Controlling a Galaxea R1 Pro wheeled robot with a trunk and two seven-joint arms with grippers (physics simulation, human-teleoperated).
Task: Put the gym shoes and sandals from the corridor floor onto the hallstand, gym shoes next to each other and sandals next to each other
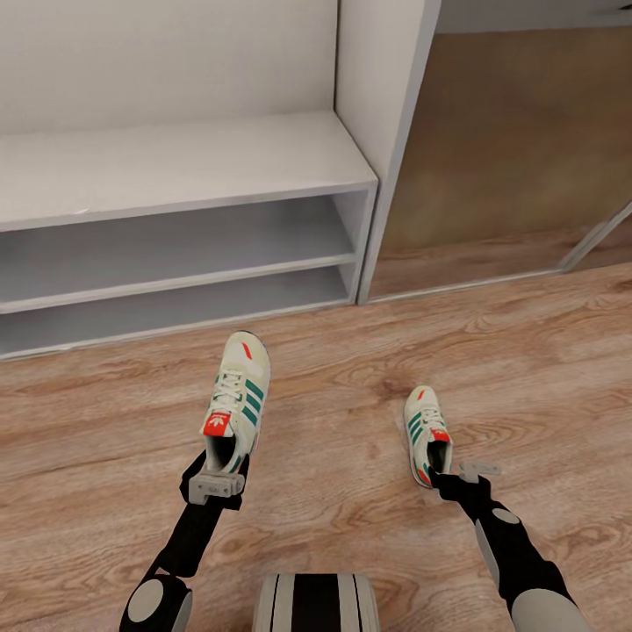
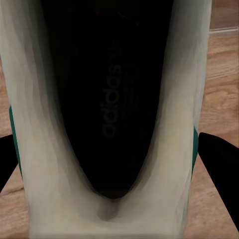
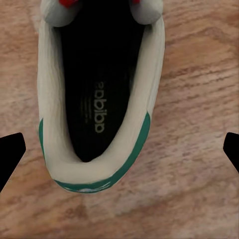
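Both arms reach forward, the left gripper point(image 1: 216, 485) with jaws closed, the right gripper point(image 1: 458, 470) with jaws spread.

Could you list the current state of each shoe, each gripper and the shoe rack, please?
Left gym shoe: raised, its heel between the left gripper's fingers.
Right gym shoe: flat on the corridor floor, upright, not gripped.
Left gripper: shut on the left gym shoe's heel.
Right gripper: open, fingers spread wide at the right gym shoe's heel.
Hallstand: bench top and both shelf slots bare.
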